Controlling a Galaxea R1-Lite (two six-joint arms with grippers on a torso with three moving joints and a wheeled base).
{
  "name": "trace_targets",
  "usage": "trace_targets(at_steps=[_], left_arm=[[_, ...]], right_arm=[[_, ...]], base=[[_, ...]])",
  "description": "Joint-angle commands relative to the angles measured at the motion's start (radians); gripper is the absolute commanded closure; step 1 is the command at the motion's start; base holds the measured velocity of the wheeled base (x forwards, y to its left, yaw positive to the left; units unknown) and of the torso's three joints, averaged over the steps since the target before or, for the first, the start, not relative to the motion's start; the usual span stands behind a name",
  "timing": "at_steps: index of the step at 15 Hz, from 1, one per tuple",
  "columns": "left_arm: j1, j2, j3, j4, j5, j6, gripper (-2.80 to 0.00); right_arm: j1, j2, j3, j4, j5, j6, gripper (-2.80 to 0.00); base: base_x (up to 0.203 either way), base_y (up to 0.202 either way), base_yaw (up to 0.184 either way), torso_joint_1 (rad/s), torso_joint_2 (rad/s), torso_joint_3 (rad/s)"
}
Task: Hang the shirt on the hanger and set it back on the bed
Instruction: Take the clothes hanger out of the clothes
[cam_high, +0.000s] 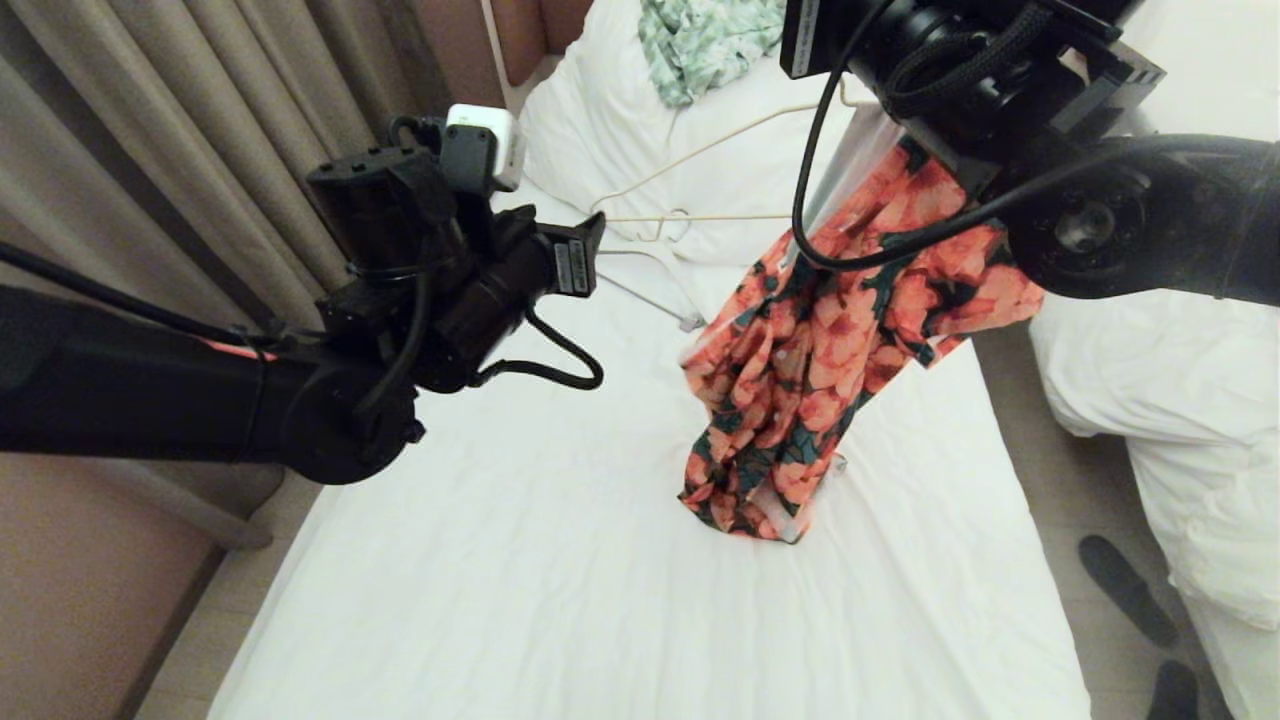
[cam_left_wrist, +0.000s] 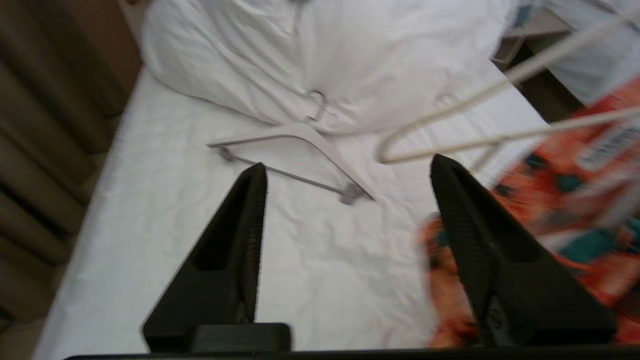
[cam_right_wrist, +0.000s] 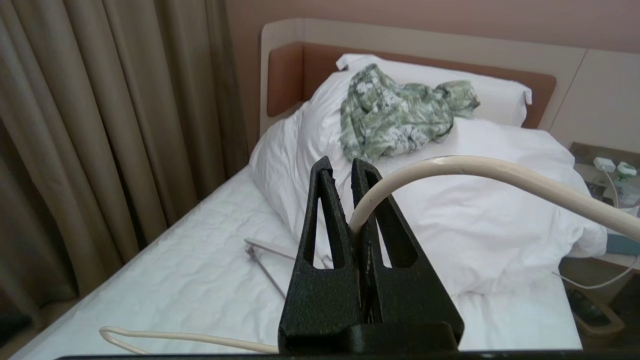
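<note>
A: While the left tool (cam_left_wrist: 345, 172) stands open over the bed (cam_high: 560, 560), holding nothing, what carries the load?

B: The right tool (cam_right_wrist: 354, 167), pressed shut on the hanger (cam_right_wrist: 490, 172). In the head view that arm fills the upper right, and the shirt (cam_high: 820, 370) hangs below it at centre right, its lowest folds resting on the sheet.

A: Is the shirt properly on the hanger?

B: I cannot tell. In the left wrist view the bare end of the hanger pokes out at the right, beside the fabric, so one shoulder looks unthreaded.

A: What could go wrong?

B: With only one grip on a thin wire, the hanger could twist between the pads, and the bunched cloth might slide off the loose end onto the bed.

A: And farther back?

B: A second hanger (cam_high: 655, 290) lies at the middle of the frame, close to the shirt; a low sweep could snag it. Beyond, at the top, a green garment (cam_high: 700, 40) sits on the duvet (cam_high: 600, 130).
</note>
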Motion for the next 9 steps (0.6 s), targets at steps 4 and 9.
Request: trace_targets(at_steps=[4,9], left_arm=[[0.119,-0.077,-0.031,-0.002,-0.015,0.002,0.00],[0.207,-0.078,-0.079,0.070,-0.027,-0.004,0.00]], right_arm=[[-0.003,0.047,0.000,-0.033,-0.003,0.011,0.00],[-0.003,0.099,-0.002,-0.097,-0.053,0.402,0.00]], base=[[0.000,0.000,0.000,0.000,0.00,0.000],[0.000,0.000,0.000,0.000,0.00,0.000]])
